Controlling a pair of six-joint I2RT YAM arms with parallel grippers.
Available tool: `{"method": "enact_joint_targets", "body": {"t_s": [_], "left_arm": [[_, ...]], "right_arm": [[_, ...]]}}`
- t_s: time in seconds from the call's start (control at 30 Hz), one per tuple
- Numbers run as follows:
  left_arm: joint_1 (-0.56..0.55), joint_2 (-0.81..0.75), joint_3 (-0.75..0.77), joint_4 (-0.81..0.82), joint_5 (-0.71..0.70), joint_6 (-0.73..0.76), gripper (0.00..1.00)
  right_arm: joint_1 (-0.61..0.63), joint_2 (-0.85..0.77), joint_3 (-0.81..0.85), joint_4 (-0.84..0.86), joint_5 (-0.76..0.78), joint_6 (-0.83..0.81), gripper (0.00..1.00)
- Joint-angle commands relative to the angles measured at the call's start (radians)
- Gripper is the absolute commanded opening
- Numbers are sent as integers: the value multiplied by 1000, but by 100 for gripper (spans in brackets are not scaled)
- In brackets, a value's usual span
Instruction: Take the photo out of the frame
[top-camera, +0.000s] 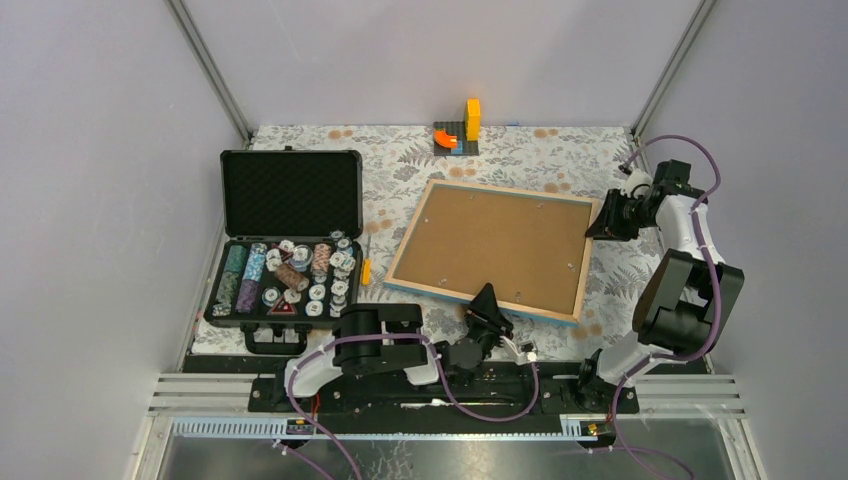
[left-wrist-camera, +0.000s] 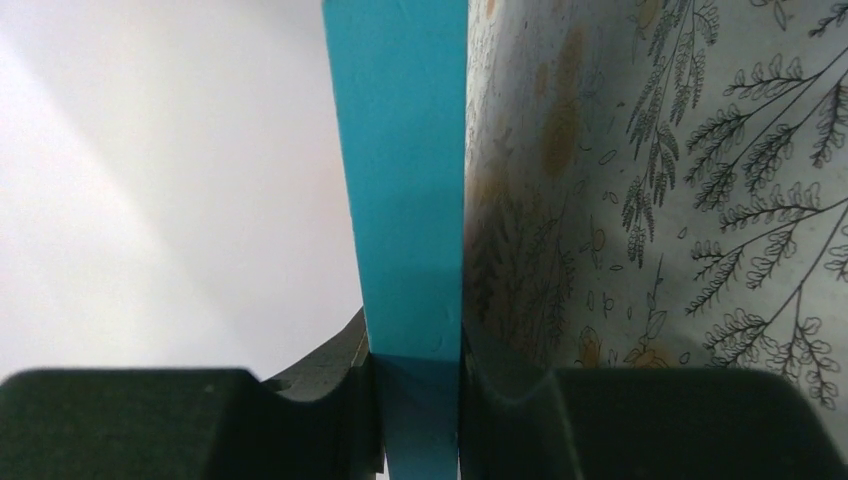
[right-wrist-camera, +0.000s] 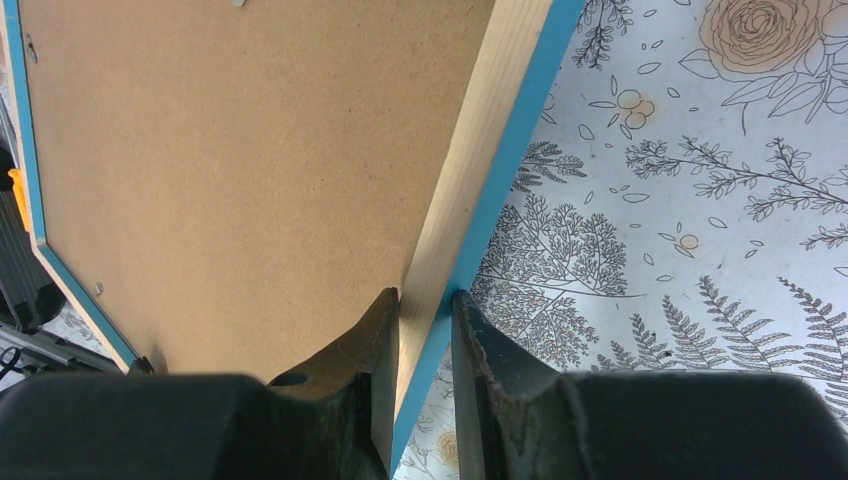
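While clamped on two edges, the frame (top-camera: 492, 248) lies back-up mid-table.
Left gripper (top-camera: 490, 308) pinches its near edge, right gripper (top-camera: 602, 222) its right edge; the photo is hidden underneath. Uneven lifting could twist the frame out of these shallow grips.

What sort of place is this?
Likely a robotics lab cell: plain walls on aluminium posts, two arms bolted to a rail, a floral-clothed table holding the frame and chip case.
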Motion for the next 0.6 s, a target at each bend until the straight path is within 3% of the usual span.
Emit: {"method": "enact_joint_targets", "body": {"t_s": [0.0, 0.13, 0.3, 0.57], "left_arm": [[26, -27, 52, 172, 47, 41, 15], [25, -50, 52, 167, 53, 52, 1], [20, -93, 34, 164, 76, 74, 0], [17, -225, 31, 49, 83, 20, 0]], "right_arm": [[4, -65, 4, -91, -100, -27, 22], [5, -68, 29, -109, -87, -31, 37], [4, -71, 108, -109, -55, -8, 68], [-22, -39, 323, -146, -44, 39, 99]]}}
